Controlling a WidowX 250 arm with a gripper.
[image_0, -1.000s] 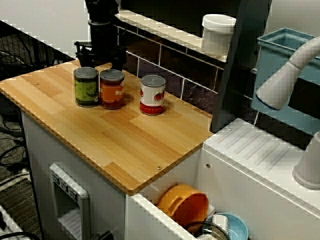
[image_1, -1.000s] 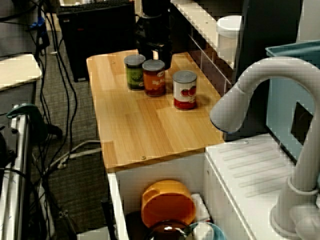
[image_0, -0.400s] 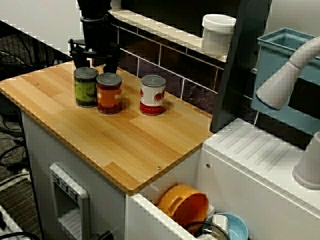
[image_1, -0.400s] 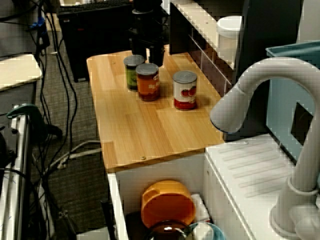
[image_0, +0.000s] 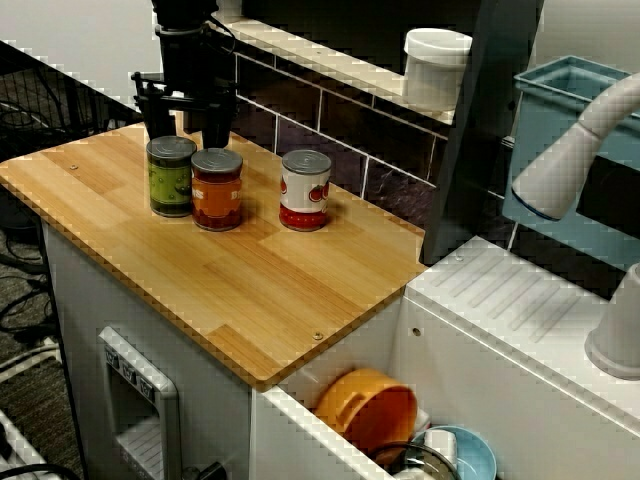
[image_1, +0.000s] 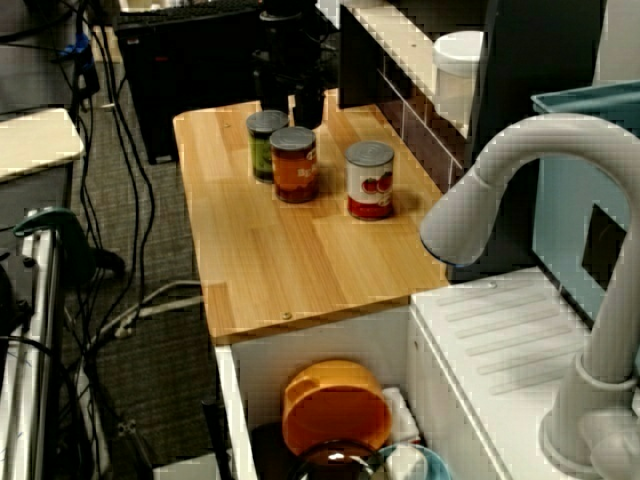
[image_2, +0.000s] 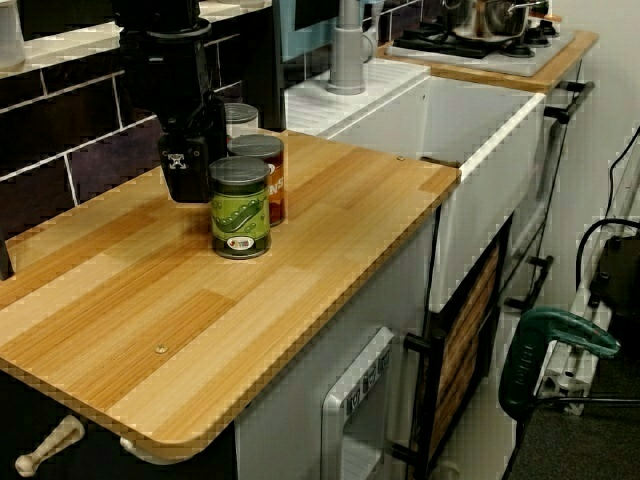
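Gripper (image_0: 187, 120) empty, jaws spread wide, hanging low behind two cans at the back of the wooden counter (image_0: 250, 290).

In the view from the sink side, the two dark fingers (image_0: 216, 128) stand well apart with nothing between them, their tips just behind the green can (image_0: 172, 176) and the orange can (image_0: 217, 189). Both cans stand upright, close side by side, the orange one on the sink side of the green one. A red-and-white can (image_0: 305, 190) stands upright further toward the sink (image_0: 290, 415), apart from the pair. In the view from the counter's end, the gripper body appears to sit close against the far side of the green can; contact cannot be confirmed from that angle. An orange bowl (image_0: 365, 405) lies in the sink, and a white tap (image_0: 570, 150) arches above it.
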